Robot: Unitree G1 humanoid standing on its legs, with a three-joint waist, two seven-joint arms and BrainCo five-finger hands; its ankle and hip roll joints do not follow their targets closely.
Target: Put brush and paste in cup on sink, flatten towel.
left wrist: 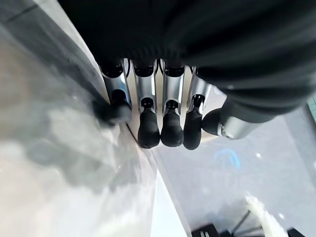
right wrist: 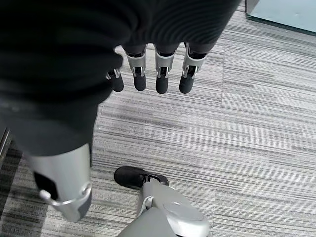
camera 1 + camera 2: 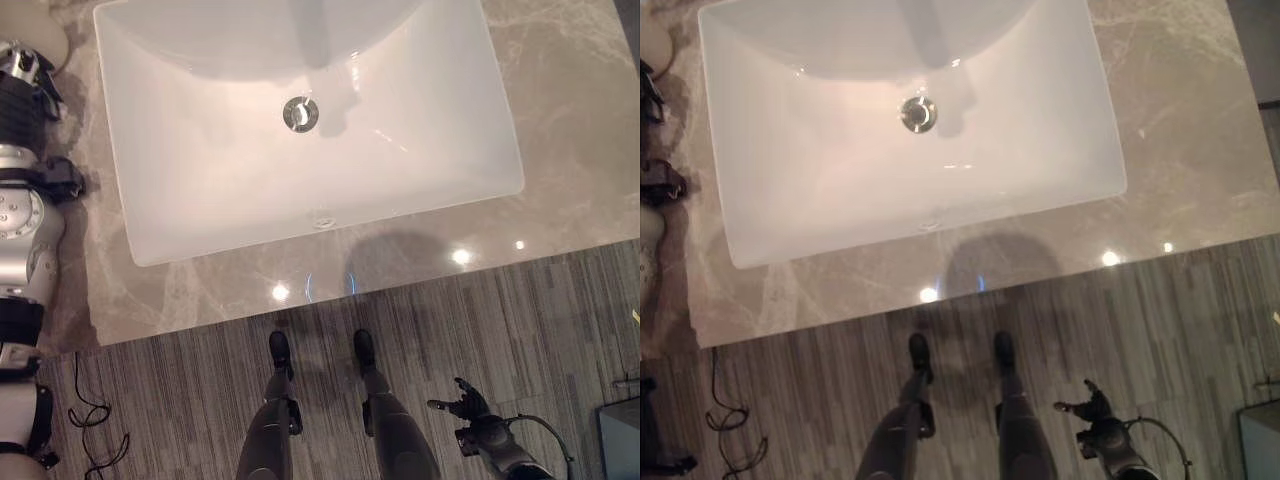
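Right hand low, one white sink above.

A white sink with a silver drain sits in a grey-beige, pale-veined marble tabletop. The floor below its front edge is grey-striped.
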